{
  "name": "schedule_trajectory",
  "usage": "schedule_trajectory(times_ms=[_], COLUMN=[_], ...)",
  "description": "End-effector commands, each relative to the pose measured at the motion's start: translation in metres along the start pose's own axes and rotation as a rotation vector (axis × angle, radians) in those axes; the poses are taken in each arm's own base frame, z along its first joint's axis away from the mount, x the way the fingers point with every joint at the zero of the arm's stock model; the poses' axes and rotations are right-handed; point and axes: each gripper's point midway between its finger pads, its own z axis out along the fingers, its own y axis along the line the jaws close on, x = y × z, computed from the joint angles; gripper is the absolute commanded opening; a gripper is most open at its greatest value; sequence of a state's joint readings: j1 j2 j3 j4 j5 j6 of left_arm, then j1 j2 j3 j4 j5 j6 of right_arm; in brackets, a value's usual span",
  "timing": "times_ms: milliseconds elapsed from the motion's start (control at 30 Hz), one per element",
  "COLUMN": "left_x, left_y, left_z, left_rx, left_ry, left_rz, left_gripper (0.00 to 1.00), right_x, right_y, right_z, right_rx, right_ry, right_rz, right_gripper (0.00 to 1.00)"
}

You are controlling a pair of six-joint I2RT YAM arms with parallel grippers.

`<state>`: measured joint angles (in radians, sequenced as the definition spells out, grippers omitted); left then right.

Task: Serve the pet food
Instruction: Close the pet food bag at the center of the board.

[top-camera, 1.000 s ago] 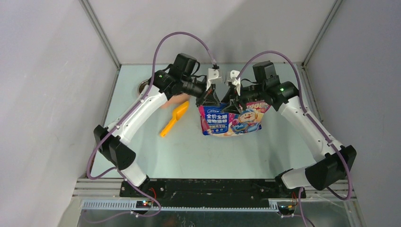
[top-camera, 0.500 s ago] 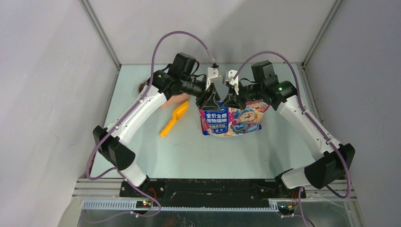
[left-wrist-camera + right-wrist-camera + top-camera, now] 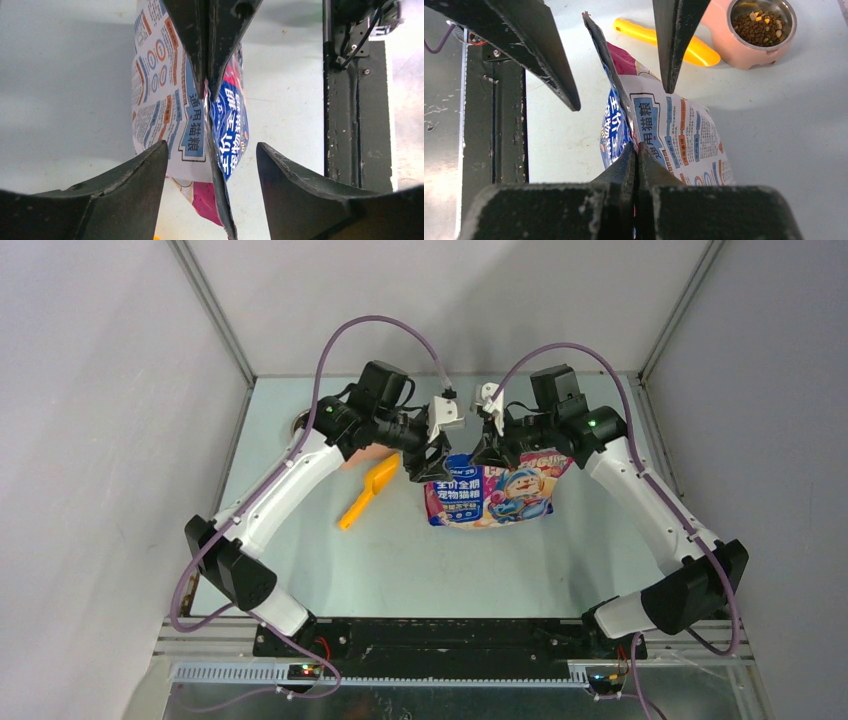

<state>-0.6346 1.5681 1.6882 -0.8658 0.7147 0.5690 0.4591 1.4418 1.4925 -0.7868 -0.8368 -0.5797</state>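
The pale green surface point(image 3: 400, 560) carries one cat-food bag point(image 3: 490, 495) at centre, one orange scoop point(image 3: 368, 490) at its 9 o'clock, and one pink feeder point(image 3: 724, 47) with kibble point(image 3: 761, 22) at 10 o'clock. Of two claws, the right claw point(image 3: 637, 150) now clamps the bag's top edge. The left claw point(image 3: 211, 150), clamped a second ago, stands apart.

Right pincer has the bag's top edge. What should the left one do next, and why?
Probably close the left pincer on the cat food bag's top edge again. Its jaws stand open astride the bag's top edge, gripping nothing, while the right pincer is clamped on that edge, holding the bag.
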Motion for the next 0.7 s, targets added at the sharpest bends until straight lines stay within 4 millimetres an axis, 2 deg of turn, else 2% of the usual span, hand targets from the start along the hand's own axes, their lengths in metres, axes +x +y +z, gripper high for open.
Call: schedule_trajectory(times_ms=[0,67,167,233,333,467,533,567,600,667], left_x=[0.0,0.015,0.022,0.023,0.024,0.029,0.032,0.034,0.035,0.037], left_y=[-0.003,-0.005,-0.013,-0.017,-0.016,-0.019,-0.02,-0.02,-0.02,-0.021], left_z=[-0.018,-0.012,-0.012,-0.014,-0.016,-0.017,-0.017,-0.016,-0.017,-0.016], left_rx=[-0.024,0.025,0.084,0.098,0.078,0.08,0.079,0.08,0.079,0.083], left_ry=[0.064,0.13,0.16,0.158,0.151,0.163,0.171,0.175,0.178,0.181], left_rz=[0.065,0.033,0.01,0.0,0.007,0.007,0.004,0.001,0.002,0.006], left_gripper=[0.69,0.59,0.43,0.36,0.29,0.3,0.23,0.12,0.06,0.0], right_x=[-0.018,-0.019,-0.018,-0.016,-0.016,-0.018,-0.019,-0.02,-0.021,-0.02], right_y=[0.003,0.004,0.003,0.002,0.001,0.0,0.0,0.001,0.0,0.001], right_z=[-0.008,-0.008,-0.008,-0.007,-0.006,-0.007,-0.007,-0.007,-0.008,-0.008], right_rx=[0.004,0.006,0.009,0.009,0.007,0.013,0.014,0.014,0.015,0.01], right_ry=[-0.028,-0.029,-0.027,-0.024,-0.024,-0.031,-0.034,-0.035,-0.034,-0.032], right_rz=[-0.007,-0.01,-0.009,-0.004,0.004,0.001,0.0,-0.003,-0.006,-0.007], right_gripper=[0.0,0.0,0.0,0.0,0.0,0.0,0.0,0.0,0.0,0.0])
